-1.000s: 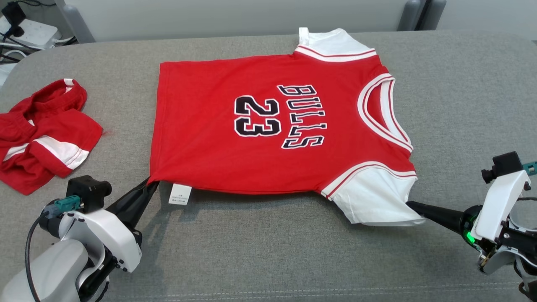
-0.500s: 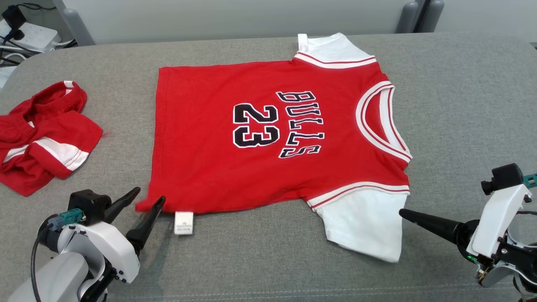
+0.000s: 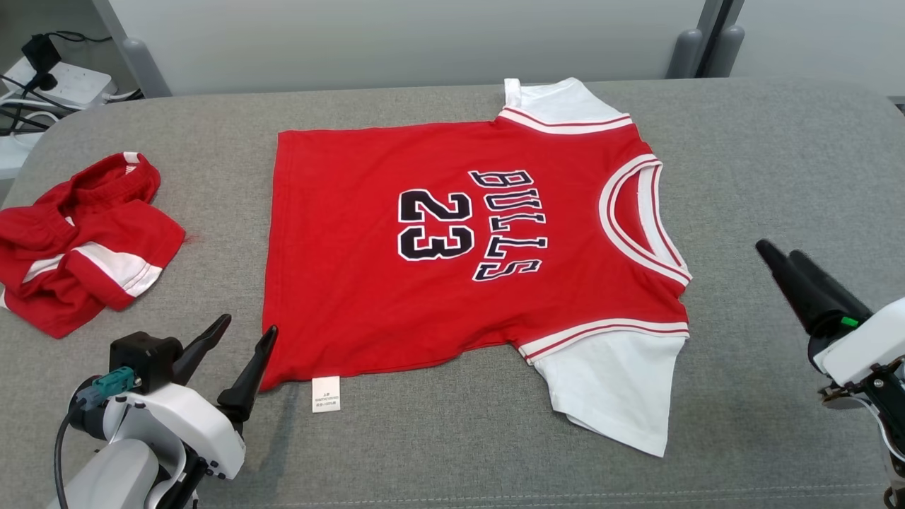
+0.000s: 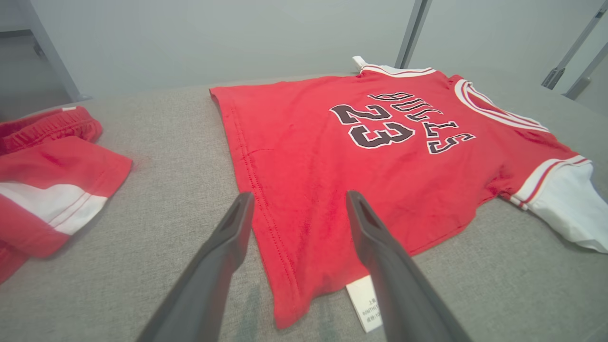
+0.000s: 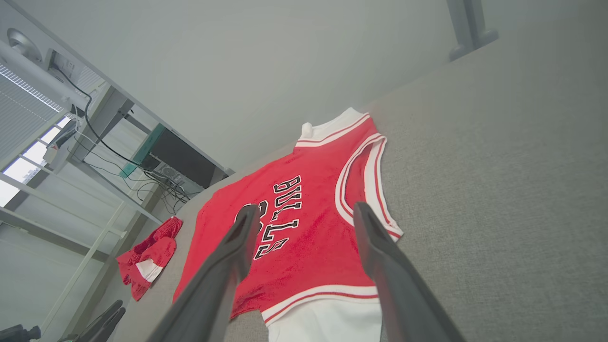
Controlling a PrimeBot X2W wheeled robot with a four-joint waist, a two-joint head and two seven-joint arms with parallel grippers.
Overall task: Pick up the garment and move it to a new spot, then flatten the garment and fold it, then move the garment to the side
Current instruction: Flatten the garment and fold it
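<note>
Across the middle of the grey counter (image 3: 778, 155) the red jersey (image 3: 452, 247) lies flat, print side up, with its hem to the left and its collar to the right. A white label (image 3: 326, 393) sticks out from under its near edge, and one white sleeve (image 3: 615, 389) spreads toward the near right. At the near left, the left tool (image 3: 247, 326) stands wide and empty, just beside the hem corner. Right of the collar and apart from it, the right tool (image 3: 779, 251) is also spread wide, gripping nothing. Crumpled red shorts (image 3: 78, 240) lie at the far left.
</note>
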